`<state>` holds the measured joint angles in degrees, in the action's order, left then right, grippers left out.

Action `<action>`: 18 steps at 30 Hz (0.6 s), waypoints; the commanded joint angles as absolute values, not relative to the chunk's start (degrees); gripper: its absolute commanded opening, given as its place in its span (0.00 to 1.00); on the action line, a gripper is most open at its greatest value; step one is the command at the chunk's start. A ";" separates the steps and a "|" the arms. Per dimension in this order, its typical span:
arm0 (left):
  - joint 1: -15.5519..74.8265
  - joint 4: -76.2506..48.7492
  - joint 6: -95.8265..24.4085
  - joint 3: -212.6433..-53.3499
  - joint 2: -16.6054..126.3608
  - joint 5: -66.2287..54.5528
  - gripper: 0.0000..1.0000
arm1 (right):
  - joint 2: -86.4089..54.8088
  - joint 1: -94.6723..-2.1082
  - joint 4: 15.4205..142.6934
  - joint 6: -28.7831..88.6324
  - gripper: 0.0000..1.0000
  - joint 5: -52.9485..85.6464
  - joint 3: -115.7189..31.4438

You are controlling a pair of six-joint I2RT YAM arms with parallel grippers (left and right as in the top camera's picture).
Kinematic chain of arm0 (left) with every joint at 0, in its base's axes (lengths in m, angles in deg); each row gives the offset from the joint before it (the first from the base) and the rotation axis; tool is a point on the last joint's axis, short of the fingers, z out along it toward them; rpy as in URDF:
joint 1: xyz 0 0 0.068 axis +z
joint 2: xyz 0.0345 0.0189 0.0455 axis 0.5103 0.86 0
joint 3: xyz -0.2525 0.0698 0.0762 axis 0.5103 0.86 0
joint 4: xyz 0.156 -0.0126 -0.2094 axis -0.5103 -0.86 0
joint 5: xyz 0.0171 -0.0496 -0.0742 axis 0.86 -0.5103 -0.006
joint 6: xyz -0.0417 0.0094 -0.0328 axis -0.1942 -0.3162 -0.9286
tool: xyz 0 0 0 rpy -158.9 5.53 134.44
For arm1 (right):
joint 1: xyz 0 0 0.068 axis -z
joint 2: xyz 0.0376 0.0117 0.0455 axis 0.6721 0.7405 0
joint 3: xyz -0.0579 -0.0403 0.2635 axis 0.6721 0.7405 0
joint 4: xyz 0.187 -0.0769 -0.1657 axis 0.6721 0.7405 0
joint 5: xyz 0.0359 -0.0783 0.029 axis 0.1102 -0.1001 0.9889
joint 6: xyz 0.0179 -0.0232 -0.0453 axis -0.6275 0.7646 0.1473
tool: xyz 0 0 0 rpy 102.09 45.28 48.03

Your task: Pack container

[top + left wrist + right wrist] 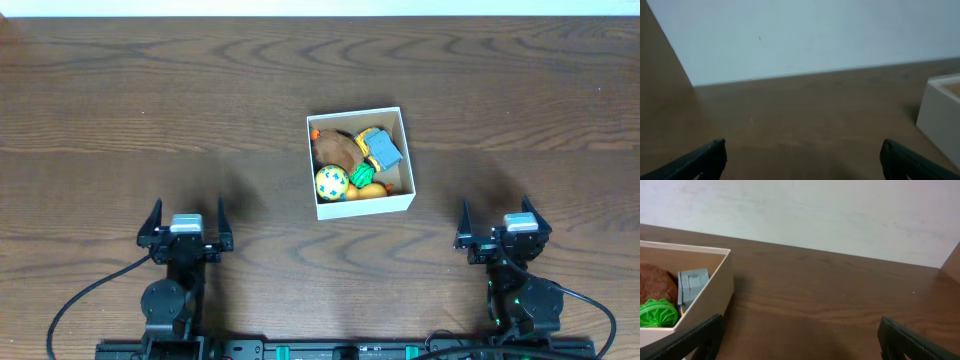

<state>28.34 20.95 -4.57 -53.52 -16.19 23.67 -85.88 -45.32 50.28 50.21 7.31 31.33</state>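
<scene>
One small square white cardboard container (pixel 366 207) sits centre frame on the brown wooden surface (pixel 120 100), holding about five toys (pixel 333 182). The left claw (pixel 188 206) at lower left and the right claw (pixel 496 207) at lower right both gape wide, empty.

White container (pixel 365 206), tan inside; brown lump (pixel 335 148), yellow ball (pixel 332 182) patched with green, blue-grey block (pixel 386 149), bright green ribbed toy (pixel 362 176), orange bit (pixel 372 190); dark brown wood-grain surface (pixel 150 120).

On dark brown wood-grain table (pixel 120 120), resting directly: small square white-walled cardboard box (pixel 362 206), ahead of and between left pincer (pixel 188 210) and right pincer (pixel 496 208), nearer the right, touching neither.
</scene>
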 commanded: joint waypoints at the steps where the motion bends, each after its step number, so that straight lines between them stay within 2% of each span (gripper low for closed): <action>1: 28.36 17.47 -7.61 -53.35 -16.67 23.69 0.98 | -86.26 -45.30 50.57 50.97 0.99 7.73 31.42; 18: 28.36 16.40 -10.08 -53.35 -16.54 23.71 0.98 | -86.26 -45.30 50.57 50.97 0.99 7.73 31.42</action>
<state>28.34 18.94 -9.64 -54.33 -16.19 23.25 -85.88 -45.32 50.30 50.21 7.33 31.33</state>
